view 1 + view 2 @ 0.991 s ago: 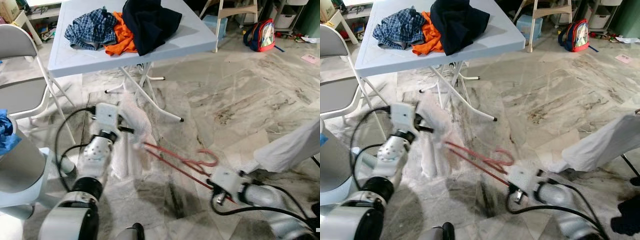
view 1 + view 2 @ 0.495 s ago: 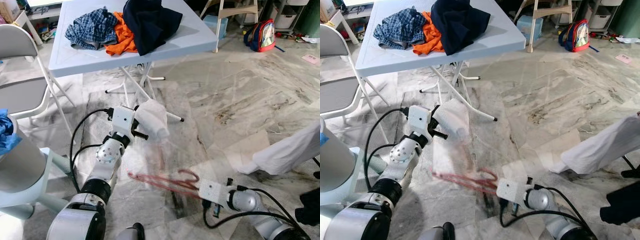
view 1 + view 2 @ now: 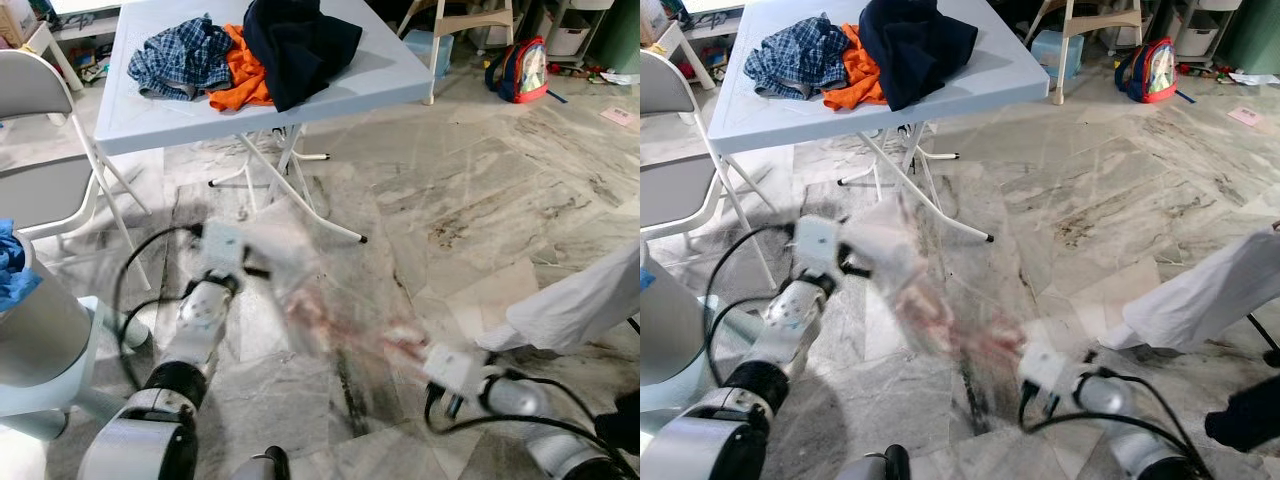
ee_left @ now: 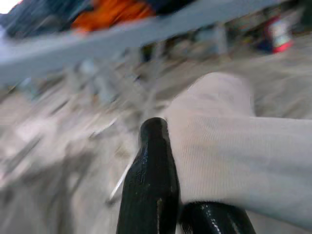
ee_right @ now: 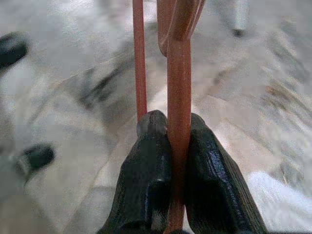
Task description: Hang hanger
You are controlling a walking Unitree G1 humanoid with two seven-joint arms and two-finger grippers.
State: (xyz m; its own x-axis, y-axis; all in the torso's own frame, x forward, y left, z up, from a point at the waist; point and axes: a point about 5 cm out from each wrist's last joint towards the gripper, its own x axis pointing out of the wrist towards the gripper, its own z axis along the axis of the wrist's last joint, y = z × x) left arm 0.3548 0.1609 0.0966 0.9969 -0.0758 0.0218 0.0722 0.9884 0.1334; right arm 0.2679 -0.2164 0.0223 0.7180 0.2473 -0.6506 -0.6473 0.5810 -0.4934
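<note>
Low over the marble floor (image 3: pixel 480 190), the right gripper (image 5: pixel 178 131) has its jaws clenched on the orange-red hanger (image 5: pixel 179 73). The left gripper (image 4: pixel 170 161) has its jaws clamped on a white cloth (image 4: pixel 234 151), held in front of the table (image 3: pixel 150 115) piled with clothes (image 3: pixel 250 50). Between the two arms the hanger and cloth are a motion blur.

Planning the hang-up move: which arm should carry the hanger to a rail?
Probably the right. The right gripper is shut on the red hanger, its fingers clamping the bar. The left gripper is shut on the white garment, so it is occupied.
</note>
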